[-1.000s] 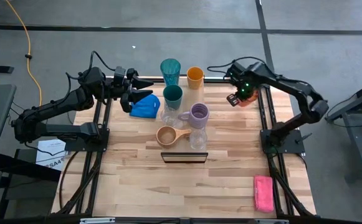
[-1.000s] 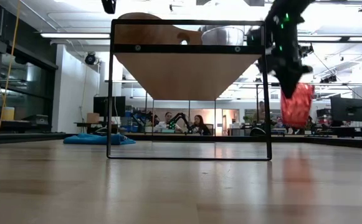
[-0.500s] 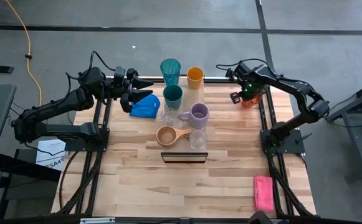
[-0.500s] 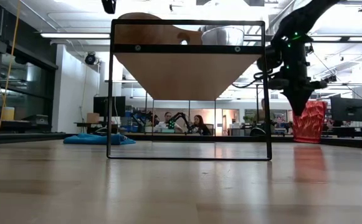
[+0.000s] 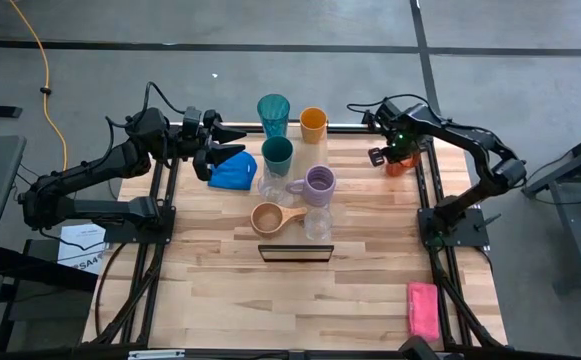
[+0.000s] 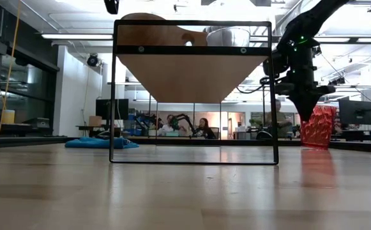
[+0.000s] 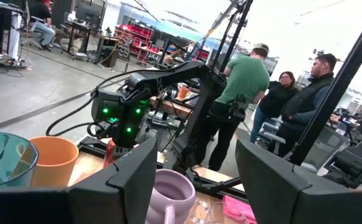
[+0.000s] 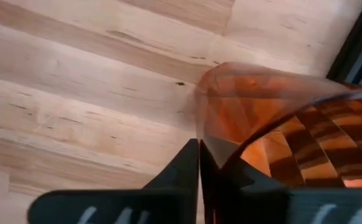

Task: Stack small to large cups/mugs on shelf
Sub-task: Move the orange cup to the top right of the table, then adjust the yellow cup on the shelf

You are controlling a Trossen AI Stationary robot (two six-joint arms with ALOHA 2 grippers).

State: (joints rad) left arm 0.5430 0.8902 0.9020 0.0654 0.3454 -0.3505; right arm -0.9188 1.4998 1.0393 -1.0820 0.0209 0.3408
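The right end effector [image 5: 394, 158] pinches the rim of the faceted translucent red plastic cup [image 6: 317, 127] at the slatted wooden tabletop's [image 5: 370, 260] far right edge — fingers pressed together. The left end effector [image 5: 232, 143] hovers spread above the crumpled blue cloth [image 5: 233, 172].

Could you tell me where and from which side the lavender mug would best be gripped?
Probably by its rim, coming from above: the lavender mug stands upright and open-topped, with its handle pointing toward the left arm's side. A clear glass and the dark green cup crowd it, so side approaches look tight.
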